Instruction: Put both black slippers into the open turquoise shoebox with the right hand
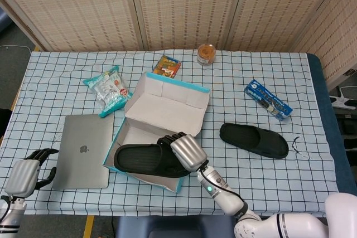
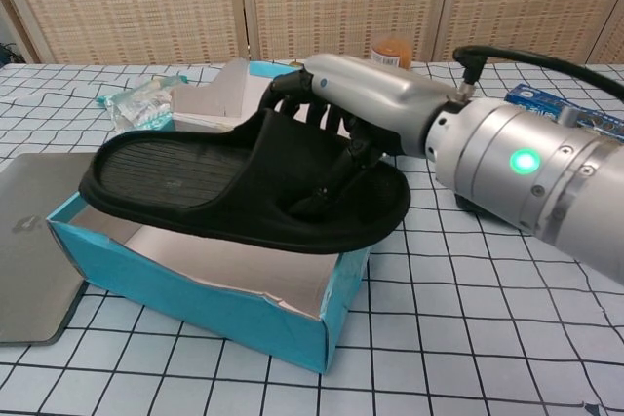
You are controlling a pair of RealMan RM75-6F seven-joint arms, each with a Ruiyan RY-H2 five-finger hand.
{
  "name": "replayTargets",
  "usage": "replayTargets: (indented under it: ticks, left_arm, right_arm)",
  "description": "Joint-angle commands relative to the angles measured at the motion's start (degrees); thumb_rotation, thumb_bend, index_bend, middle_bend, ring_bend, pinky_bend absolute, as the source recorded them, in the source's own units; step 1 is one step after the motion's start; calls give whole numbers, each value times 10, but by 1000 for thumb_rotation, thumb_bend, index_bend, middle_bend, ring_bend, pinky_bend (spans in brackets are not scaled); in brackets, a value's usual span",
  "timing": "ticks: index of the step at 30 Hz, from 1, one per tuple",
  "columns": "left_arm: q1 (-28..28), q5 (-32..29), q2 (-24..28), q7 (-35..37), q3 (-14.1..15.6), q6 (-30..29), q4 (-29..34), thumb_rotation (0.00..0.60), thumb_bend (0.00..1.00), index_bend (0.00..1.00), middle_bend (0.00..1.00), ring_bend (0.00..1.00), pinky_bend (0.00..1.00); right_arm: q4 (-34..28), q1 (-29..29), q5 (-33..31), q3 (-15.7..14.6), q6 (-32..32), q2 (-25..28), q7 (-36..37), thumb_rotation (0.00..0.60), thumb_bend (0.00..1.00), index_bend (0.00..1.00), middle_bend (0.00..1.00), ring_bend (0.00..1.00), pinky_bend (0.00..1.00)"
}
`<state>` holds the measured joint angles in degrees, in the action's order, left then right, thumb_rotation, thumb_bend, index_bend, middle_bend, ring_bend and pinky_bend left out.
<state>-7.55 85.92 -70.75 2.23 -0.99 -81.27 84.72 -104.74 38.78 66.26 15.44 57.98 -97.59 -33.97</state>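
My right hand (image 1: 186, 151) (image 2: 361, 104) grips one black slipper (image 1: 142, 159) (image 2: 205, 177) by its strap end. It holds the slipper level over the open turquoise shoebox (image 1: 162, 101) (image 2: 195, 304), heel toward the laptop side. The box sits skewed on the checked cloth, its lid flap standing up at the back. The second black slipper (image 1: 254, 140) lies flat on the table to the right of the box. My left hand (image 1: 25, 174) hangs at the table's near left corner, fingers curled, holding nothing.
A grey laptop (image 1: 85, 150) (image 2: 29, 241) lies closed just left of the box. Behind the box are a teal snack bag (image 1: 109, 90), an orange packet (image 1: 166, 66) and a jar (image 1: 206, 54). A blue tube pack (image 1: 268, 99) lies at the right.
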Motion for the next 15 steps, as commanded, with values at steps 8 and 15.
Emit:
replayTargets:
  ticks: [8, 15]
  left_arm:
    - [-1, -4, 3, -1, 1, 7, 6, 600, 431, 286, 303, 288, 539]
    - [-1, -4, 6, 7, 1, 7, 7, 600, 431, 286, 304, 288, 539]
  right_arm:
    - [100, 48, -11, 14, -8, -85, 59, 600, 90, 688, 596, 522, 376]
    - [221, 61, 22, -11, -29, -137, 149, 600, 90, 688, 597, 522, 375]
